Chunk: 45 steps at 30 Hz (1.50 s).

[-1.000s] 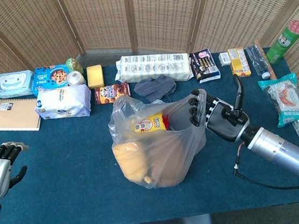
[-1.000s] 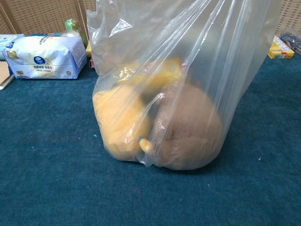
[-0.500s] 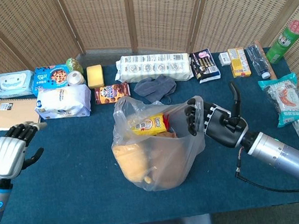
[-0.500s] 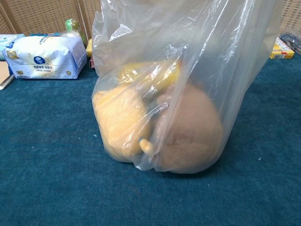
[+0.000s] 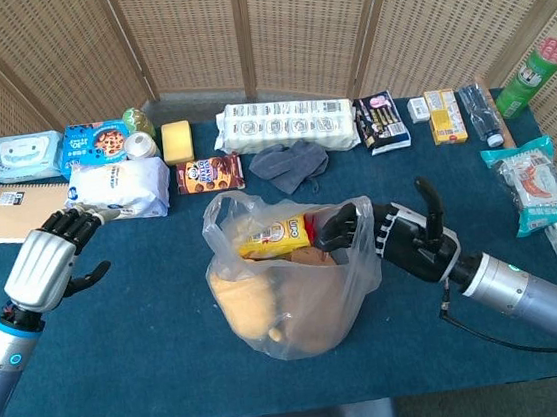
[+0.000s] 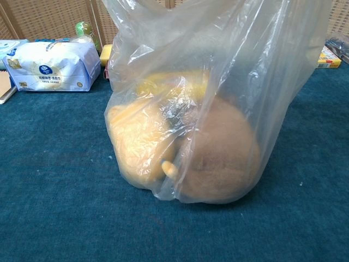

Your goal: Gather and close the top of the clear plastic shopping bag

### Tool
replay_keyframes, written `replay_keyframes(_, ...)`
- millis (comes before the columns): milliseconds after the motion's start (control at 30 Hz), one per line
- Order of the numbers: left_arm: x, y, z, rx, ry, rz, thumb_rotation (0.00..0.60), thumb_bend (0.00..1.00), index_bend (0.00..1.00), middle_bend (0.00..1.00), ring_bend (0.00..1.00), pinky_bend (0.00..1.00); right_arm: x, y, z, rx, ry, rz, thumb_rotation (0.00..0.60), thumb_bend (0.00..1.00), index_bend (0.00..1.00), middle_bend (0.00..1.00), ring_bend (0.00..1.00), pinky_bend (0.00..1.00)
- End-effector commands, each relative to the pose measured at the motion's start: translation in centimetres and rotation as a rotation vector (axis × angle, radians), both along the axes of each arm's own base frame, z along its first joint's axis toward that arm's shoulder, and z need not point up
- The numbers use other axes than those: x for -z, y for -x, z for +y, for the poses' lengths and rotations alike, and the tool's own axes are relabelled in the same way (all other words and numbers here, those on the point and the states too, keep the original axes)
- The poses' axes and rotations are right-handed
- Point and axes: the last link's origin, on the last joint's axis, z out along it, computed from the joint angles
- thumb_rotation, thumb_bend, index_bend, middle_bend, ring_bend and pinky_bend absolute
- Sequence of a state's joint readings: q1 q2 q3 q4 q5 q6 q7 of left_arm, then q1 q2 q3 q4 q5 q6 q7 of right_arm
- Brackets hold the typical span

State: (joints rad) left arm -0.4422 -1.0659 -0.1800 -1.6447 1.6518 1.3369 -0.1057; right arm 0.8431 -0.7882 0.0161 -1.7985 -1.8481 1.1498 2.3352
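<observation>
The desk (image 5: 130, 316) is covered by a dark teal cloth with a short, felt-like nap. Near its middle the clear plastic shopping bag (image 5: 291, 277) is seen, thin, glossy and creased, standing upright with its mouth turned upward and still gaping. Rounded tan and yellow soft shapes are held in its lower part (image 6: 185, 147), and a yellow packet (image 5: 274, 236) with red lettering, too small to be read, lies near the top. The right hand (image 5: 387, 233) is laid against the bag's right rim, its dark fingers (image 5: 336, 225) curled over the edge into the opening; whether the film is actually pinched cannot be told. The left hand (image 5: 52, 266) is held above the desk well apart from the bag, fingers bent but separated, with nothing in it. Behind it a white and blue soft pack (image 5: 117, 190) is laid, its print unreadable. At the back edge a long white wrapped pack (image 5: 289, 125) is placed.
</observation>
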Motion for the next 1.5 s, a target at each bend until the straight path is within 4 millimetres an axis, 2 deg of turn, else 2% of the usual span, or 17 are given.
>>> replay_keyframes(33,0.0,-0.7,0.6,0.025,0.027,-0.013,0.6,0.21,0.17,0.29,0.23,0.27,0.4,0.3,0.3,-0.019,0.001,0.0,0.019,0.24,0.31,0.3,0.23,0.19)
replay_keyframes(300,1.2,-4.1,3.5,0.102,0.109,-0.102,0.6,0.21,0.16,0.28,0.23,0.27,0.9,0.1,0.9,-0.036,-0.012,-0.001,0.019,0.24,0.3,0.3,0.23,0.2)
replay_keyframes(633,4.9,-8.9,6.7,0.191,0.155,-0.102,0.6,0.21,0.16,0.28,0.23,0.27,0.7,0.0,1.4,-0.03,-0.02,-0.005,0.02,0.24,0.3,0.3,0.23,0.2)
replay_keyframes(900,7.2,-12.0,8.2,0.243,0.164,-0.089,0.6,0.21,0.16,0.28,0.23,0.27,0.7,0.0,1.8,-0.03,-0.023,-0.011,0.02,0.24,0.3,0.3,0.23,0.21)
replay_keyframes(1067,8.7,-14.2,8.8,0.286,0.167,-0.097,0.6,0.27,0.16,0.28,0.23,0.28,0.6,0.0,1.8,-0.022,-0.023,-0.021,0.022,0.24,0.3,0.3,0.23,0.21)
replay_keyframes(1167,9.1,-14.9,9.0,0.309,0.15,-0.113,0.6,0.33,0.28,0.32,0.28,0.33,0.6,0.1,1.8,-0.016,-0.022,-0.024,0.023,0.24,0.3,0.3,0.23,0.22)
replay_keyframes(1233,9.1,-15.4,9.0,0.331,0.132,-0.117,0.6,0.37,0.41,0.4,0.36,0.37,0.6,0.2,1.7,-0.013,-0.02,-0.026,0.025,0.24,0.3,0.3,0.23,0.22)
replay_keyframes(1300,8.9,-15.8,8.9,0.357,0.105,-0.137,0.6,0.38,0.49,0.47,0.41,0.39,0.5,0.3,1.6,-0.005,-0.015,-0.029,0.021,0.24,0.3,0.3,0.23,0.22)
replay_keyframes(1500,8.1,-16.4,8.5,0.389,0.07,-0.176,0.6,0.39,0.63,0.6,0.52,0.44,0.5,0.7,1.4,0.013,-0.014,-0.035,0.023,0.24,0.3,0.3,0.23,0.23)
